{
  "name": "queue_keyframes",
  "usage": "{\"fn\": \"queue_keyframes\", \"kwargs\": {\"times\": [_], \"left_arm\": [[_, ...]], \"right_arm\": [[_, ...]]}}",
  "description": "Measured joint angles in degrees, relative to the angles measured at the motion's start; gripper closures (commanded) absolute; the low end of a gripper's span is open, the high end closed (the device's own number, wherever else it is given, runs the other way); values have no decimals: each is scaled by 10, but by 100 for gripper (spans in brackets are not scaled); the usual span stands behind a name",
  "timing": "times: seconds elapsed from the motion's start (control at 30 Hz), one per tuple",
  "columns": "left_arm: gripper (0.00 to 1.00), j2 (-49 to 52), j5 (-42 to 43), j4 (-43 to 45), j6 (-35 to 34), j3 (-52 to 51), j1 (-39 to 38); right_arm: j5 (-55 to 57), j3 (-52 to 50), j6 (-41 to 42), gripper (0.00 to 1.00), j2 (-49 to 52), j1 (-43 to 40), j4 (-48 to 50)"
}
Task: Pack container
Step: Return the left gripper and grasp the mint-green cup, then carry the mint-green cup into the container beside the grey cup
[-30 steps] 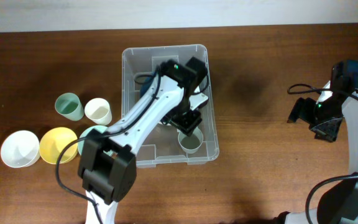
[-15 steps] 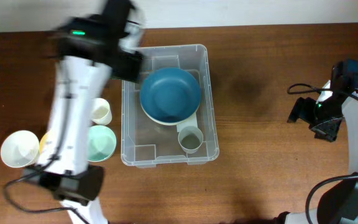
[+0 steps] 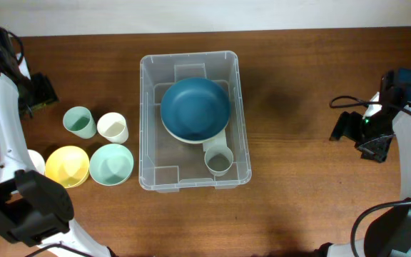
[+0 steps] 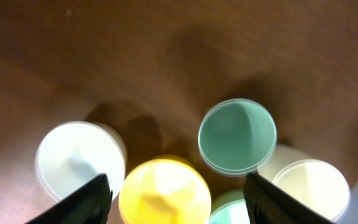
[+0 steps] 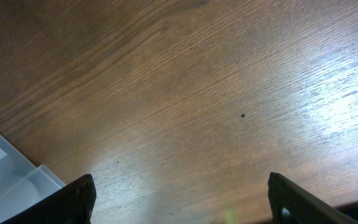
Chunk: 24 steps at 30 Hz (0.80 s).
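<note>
Swung far left, the left claw [image 4: 176, 183] hangs wide and empty: yellow bowl [image 4: 157, 198] between its fingers [image 4: 93, 200], green cup [image 4: 237, 135] just ahead. Closing here would touch nothing, high above the crowded rims. The container [image 3: 148, 143] lies well to its right; beyond, the right claw [image 5: 180, 190] gapes, idle.

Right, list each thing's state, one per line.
Container, open, partly packed.
Blue bowl, upright inside container.
Grey cup, upright inside container.
Green cup, upright on table.
Cream cup, upright on table.
Yellow bowl, upright on table.
Mint bowl, upright on table.
White bowl, upright on table.
Left gripper, open, empty.
Right gripper, open, empty.
</note>
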Motion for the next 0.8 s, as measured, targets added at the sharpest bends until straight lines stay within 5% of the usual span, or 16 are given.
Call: {"fn": "queue_keyframes", "kwargs": {"times": [0.37, 0.57, 0.8], "left_arm": [[30, 0, 21, 162, 18, -204, 3], [31, 15, 21, 212, 28, -223, 3], [67, 55, 32, 234, 33, -223, 3]], "right_arm": [[0, 0, 0, 16, 0, 0, 0], [0, 0, 0, 16, 0, 0, 0], [0, 0, 0, 16, 0, 0, 0]]}}
